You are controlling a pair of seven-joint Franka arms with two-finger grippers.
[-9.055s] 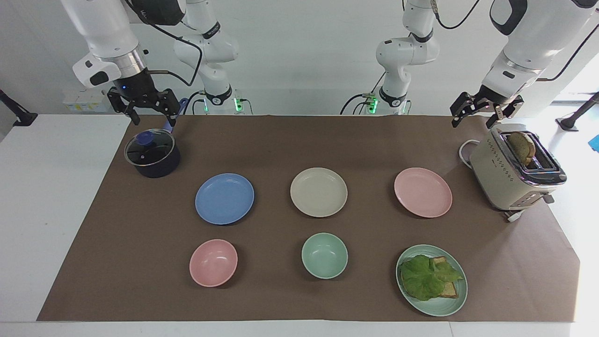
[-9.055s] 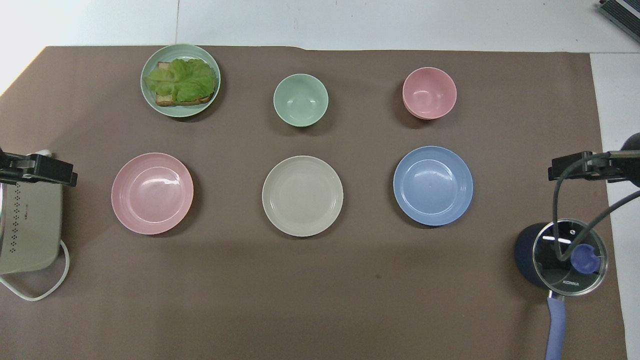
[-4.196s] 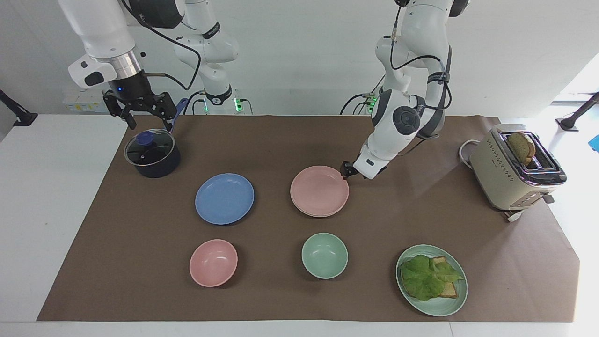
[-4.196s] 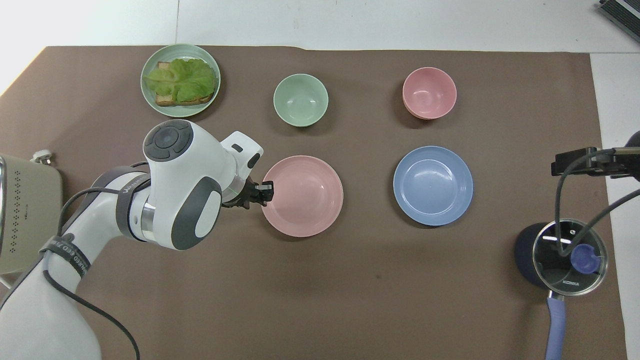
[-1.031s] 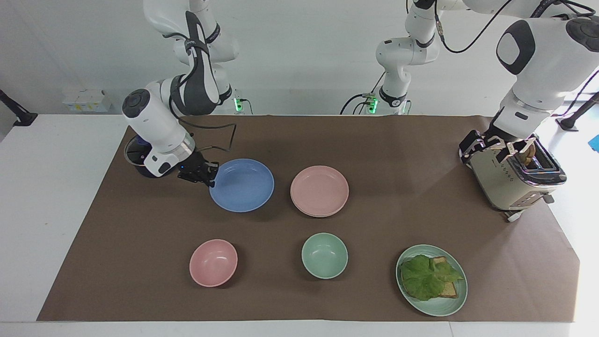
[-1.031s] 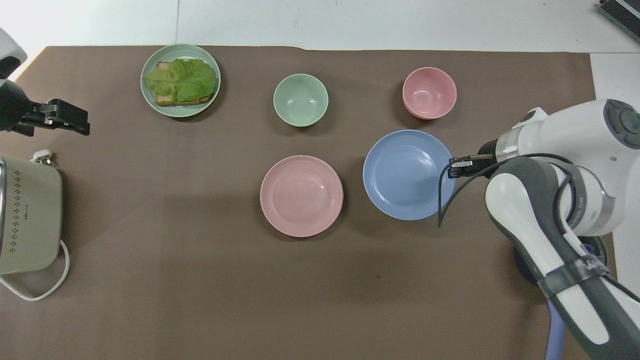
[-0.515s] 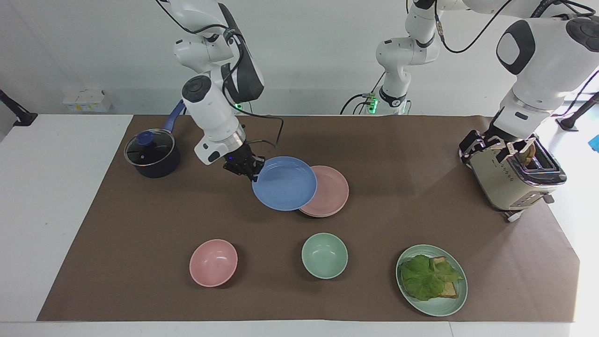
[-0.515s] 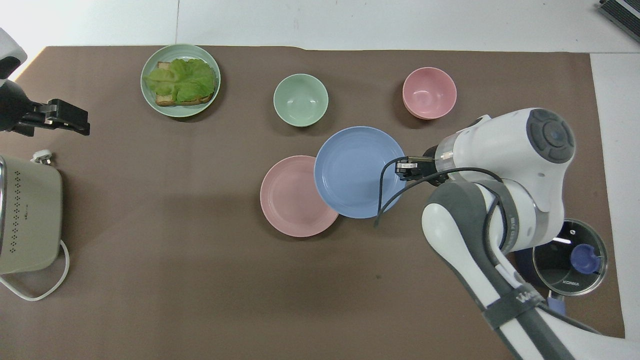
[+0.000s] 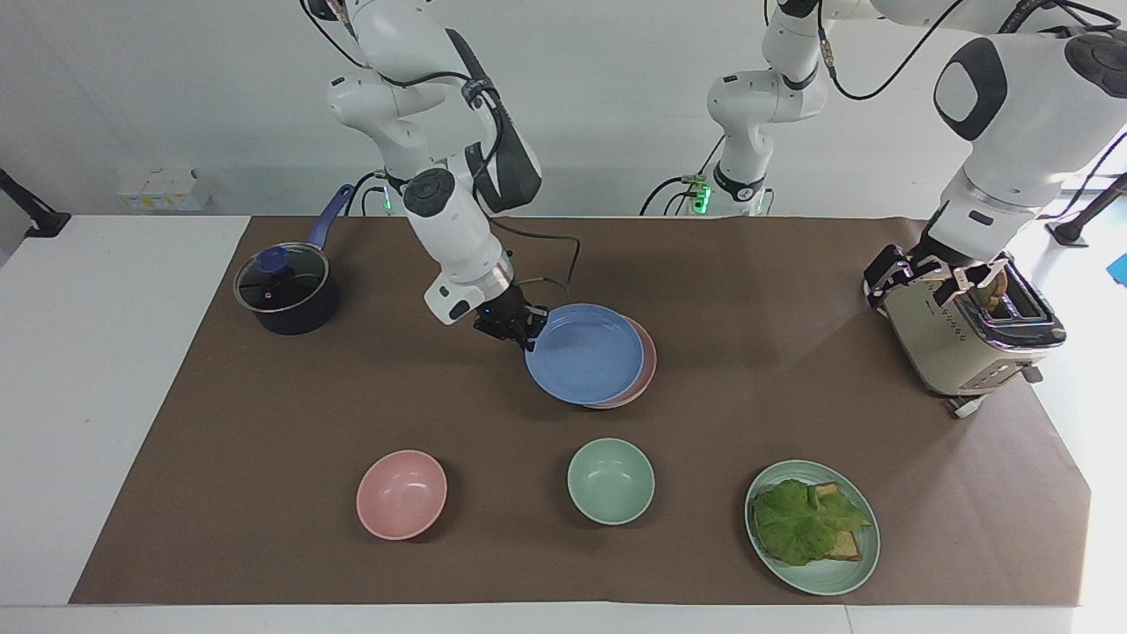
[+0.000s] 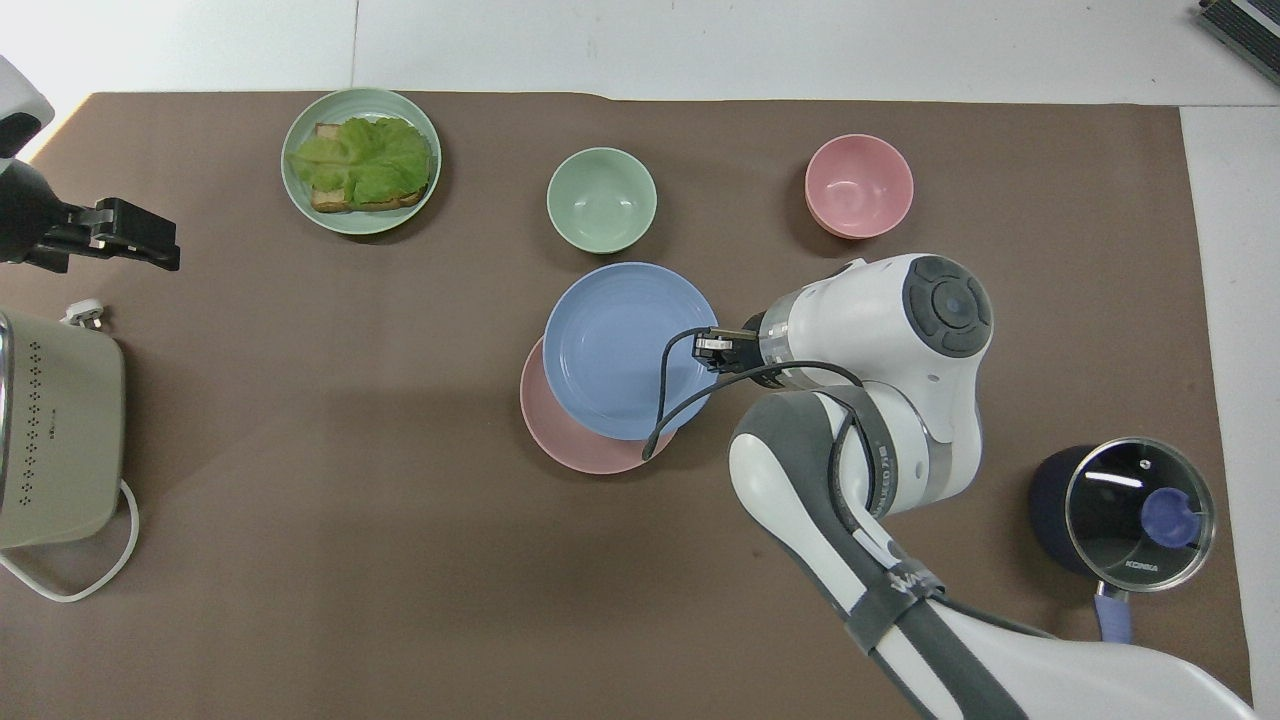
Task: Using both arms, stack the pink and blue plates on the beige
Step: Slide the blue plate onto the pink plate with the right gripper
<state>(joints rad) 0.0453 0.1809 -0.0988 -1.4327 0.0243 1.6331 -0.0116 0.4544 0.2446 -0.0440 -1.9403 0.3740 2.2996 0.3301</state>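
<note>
My right gripper (image 9: 526,330) (image 10: 708,347) is shut on the rim of the blue plate (image 9: 585,354) (image 10: 625,350) at the side toward the right arm's end. The plate hangs just over the pink plate (image 9: 649,365) (image 10: 560,440) and covers most of it, slightly off centre. Only a crescent of pink shows. The beige plate is hidden under the pink one. My left gripper (image 9: 929,282) (image 10: 135,238) waits open and holding nothing over the toaster (image 9: 960,339) at the left arm's end.
A dark lidded pot (image 9: 286,291) stands at the right arm's end. Farther from the robots sit a pink bowl (image 9: 401,493), a green bowl (image 9: 611,481) and a green plate with lettuce on bread (image 9: 814,528). A brown mat (image 9: 264,440) covers the table.
The right arm has carried the blue plate sideways toward the left arm's end, from beside the pink plate to over it. The left arm has also moved.
</note>
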